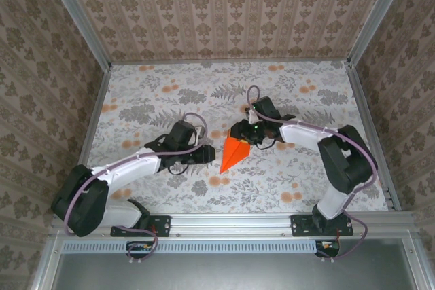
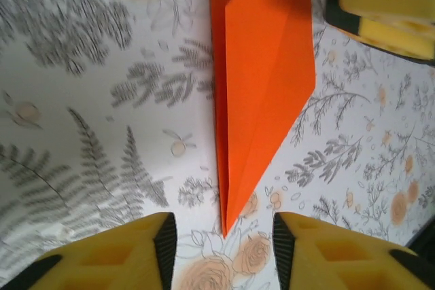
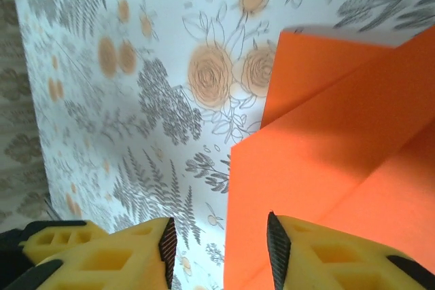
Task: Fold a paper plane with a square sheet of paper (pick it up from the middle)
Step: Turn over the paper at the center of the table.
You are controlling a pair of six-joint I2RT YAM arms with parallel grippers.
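Note:
The bright orange sheet of paper [image 1: 234, 153], folded into a creased pointed shape, lies flat on the flowered table with its tip toward the near left. My left gripper [image 1: 204, 155] stands open just short of that tip. In the left wrist view the paper's point [image 2: 262, 73] ends a little ahead of the gap between the left gripper's [image 2: 224, 249] yellow fingers. My right gripper [image 1: 246, 134] hangs open over the paper's wide far end. In the right wrist view the paper's [image 3: 340, 161] straight edge runs between the right gripper's [image 3: 221, 249] jaws, and one finger is above the paper.
The table [image 1: 156, 93] carries a grey fern and pale orange flower print, with patterned walls on three sides. A metal rail [image 1: 231, 223] runs along the near edge. One yellow finger of the right gripper [image 2: 391, 11] shows at the top right of the left wrist view.

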